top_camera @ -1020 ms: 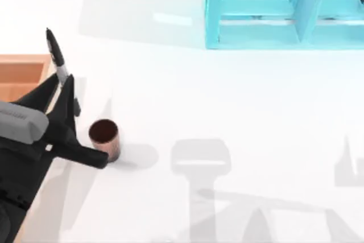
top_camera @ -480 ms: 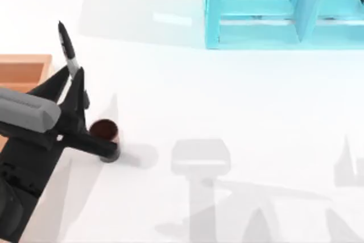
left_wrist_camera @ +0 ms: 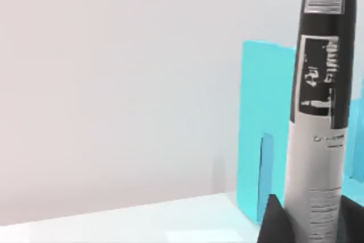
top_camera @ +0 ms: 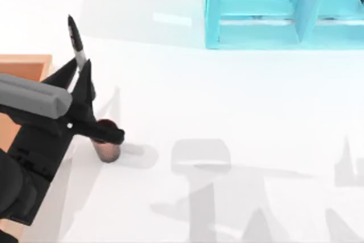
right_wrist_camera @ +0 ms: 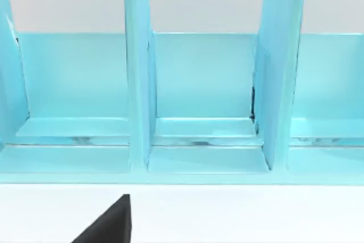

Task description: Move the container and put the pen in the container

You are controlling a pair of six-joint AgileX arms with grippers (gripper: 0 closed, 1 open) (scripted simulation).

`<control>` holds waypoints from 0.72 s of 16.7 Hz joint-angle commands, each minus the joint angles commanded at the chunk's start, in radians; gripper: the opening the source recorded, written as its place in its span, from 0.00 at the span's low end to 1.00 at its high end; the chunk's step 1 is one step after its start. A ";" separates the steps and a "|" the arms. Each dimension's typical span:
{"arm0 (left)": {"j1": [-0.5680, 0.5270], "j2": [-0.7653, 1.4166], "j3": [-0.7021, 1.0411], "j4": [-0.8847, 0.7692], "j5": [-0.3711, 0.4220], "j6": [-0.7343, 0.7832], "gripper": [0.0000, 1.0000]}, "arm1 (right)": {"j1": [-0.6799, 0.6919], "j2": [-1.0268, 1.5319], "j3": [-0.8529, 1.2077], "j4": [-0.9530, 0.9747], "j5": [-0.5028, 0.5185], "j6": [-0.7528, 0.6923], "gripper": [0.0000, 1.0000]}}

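Your left gripper is clamped on the pen, carrying it above the cup on the table's left side (beside the wooden tray). The pickup is done; you've yet to line the pen up, lower it and let go inside.

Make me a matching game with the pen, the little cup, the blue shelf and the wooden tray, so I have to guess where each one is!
Things:
1. pen
2. container
3. turquoise shelf
4. orange-wood tray

Places:
A. at the table's far right side
B. at the table's left edge
C. held in the left gripper, sticking up
D. standing on the table, partly under the left gripper

Pairs: 1-C, 2-D, 3-A, 4-B
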 joint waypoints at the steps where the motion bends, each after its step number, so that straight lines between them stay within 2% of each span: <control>1: 0.000 0.000 0.000 0.000 0.000 0.000 0.00 | 0.000 0.000 0.000 0.000 0.000 0.000 1.00; 3: 0.000 0.000 0.000 0.000 0.000 0.000 0.00 | 0.000 0.000 0.000 0.000 0.000 0.000 1.00; 12: 0.000 0.000 0.000 0.000 0.000 0.000 0.68 | 0.000 0.000 0.000 0.000 0.000 0.000 1.00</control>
